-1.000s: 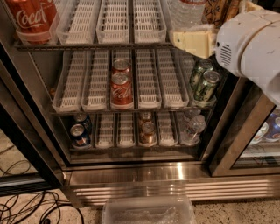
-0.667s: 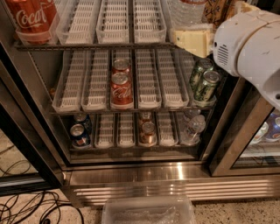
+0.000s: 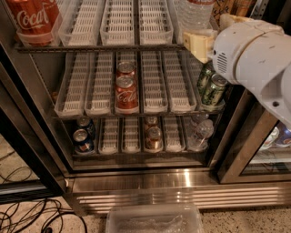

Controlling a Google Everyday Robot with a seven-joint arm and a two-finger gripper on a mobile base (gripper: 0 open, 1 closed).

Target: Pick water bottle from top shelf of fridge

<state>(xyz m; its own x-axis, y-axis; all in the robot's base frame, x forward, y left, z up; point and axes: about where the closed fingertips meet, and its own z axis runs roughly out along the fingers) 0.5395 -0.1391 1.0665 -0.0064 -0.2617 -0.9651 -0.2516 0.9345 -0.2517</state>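
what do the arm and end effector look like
The arm is a bulky, rounded white shell with a small slotted vent near its front. The end effector, at upper right beside the water bottle, is pale cream-yellow and blocky. No cables or markings show on it.

The gripper [image 3: 202,40] is seen at the right end of the top shelf [image 3: 91,47] of the fridge [image 3: 182,179], just beside the water bottle [image 3: 194,13]; red cans [image 3: 126,91] are held on the rack below.
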